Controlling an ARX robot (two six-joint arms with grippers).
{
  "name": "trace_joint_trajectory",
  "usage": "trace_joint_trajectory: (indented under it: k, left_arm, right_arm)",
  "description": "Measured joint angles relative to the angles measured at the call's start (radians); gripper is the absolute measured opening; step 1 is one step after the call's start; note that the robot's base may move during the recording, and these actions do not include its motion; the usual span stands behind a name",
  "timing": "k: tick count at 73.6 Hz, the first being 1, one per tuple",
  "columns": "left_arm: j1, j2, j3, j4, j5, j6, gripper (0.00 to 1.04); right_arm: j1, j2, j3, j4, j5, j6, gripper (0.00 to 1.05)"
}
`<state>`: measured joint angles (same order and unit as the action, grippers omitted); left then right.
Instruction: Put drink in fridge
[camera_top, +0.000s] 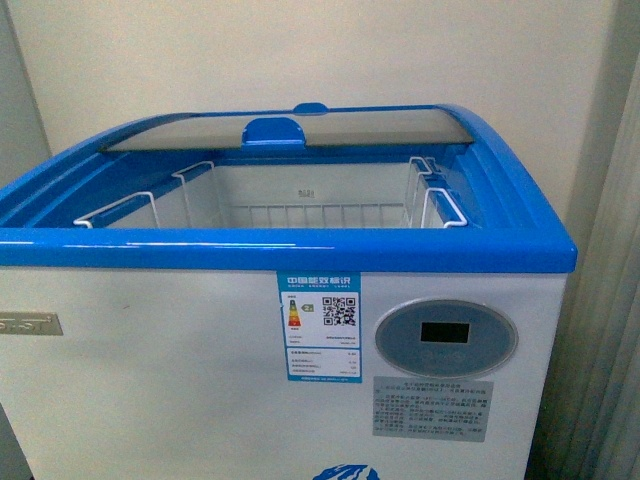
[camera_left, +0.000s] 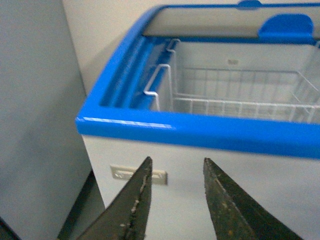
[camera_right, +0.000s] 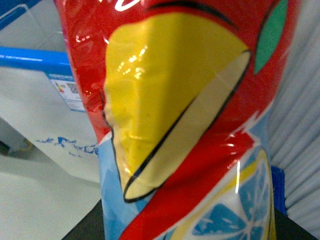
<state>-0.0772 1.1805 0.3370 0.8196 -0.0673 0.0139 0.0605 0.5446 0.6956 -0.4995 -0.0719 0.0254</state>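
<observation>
The fridge is a white chest freezer with a blue rim and a grey oval display. Its glass lid is slid back, and white wire baskets show inside. Neither arm shows in the front view. My left gripper is open and empty, in front of the fridge's white front wall, below its rim. My right gripper is shut on the drink, whose red label with yellow, white and blue graphics fills the right wrist view; its cap is out of view and the gripper's fingers are hidden behind it.
A grey cabinet side stands left of the fridge. A cream wall is behind it. An energy label sticker is on the fridge front. The fridge shows beside the drink, and a ribbed grey curtain on its other side.
</observation>
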Motion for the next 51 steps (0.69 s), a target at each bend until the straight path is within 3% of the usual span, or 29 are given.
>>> trace_joint_trajectory:
  k: [9, 13, 25, 40, 51]
  left_arm:
    - [0.015, -0.066, -0.051, 0.006, 0.013, -0.006, 0.02]
    - [0.047, -0.094, -0.078, 0.005, 0.057, -0.009, 0.03]
    - [0.072, -0.168, -0.141, -0.008, 0.064, -0.009, 0.03]
    - [0.073, -0.27, -0.203, -0.051, 0.067, -0.009, 0.03]
    - [0.073, -0.387, -0.251, -0.12, 0.067, -0.009, 0.03]
  right_arm:
    - [0.03, 0.168, 0.064, 0.201, -0.041, -0.216, 0.41]
    - [0.042, 0.242, 0.103, 0.267, -0.068, -0.296, 0.41]
    - [0.098, 0.554, 0.296, 0.407, -0.13, -0.646, 0.41]
    - [0.152, 0.924, 0.597, 0.371, -0.112, -1.02, 0.41]
    - [0.211, 1.304, 1.02, 0.169, -0.008, -1.168, 0.41]
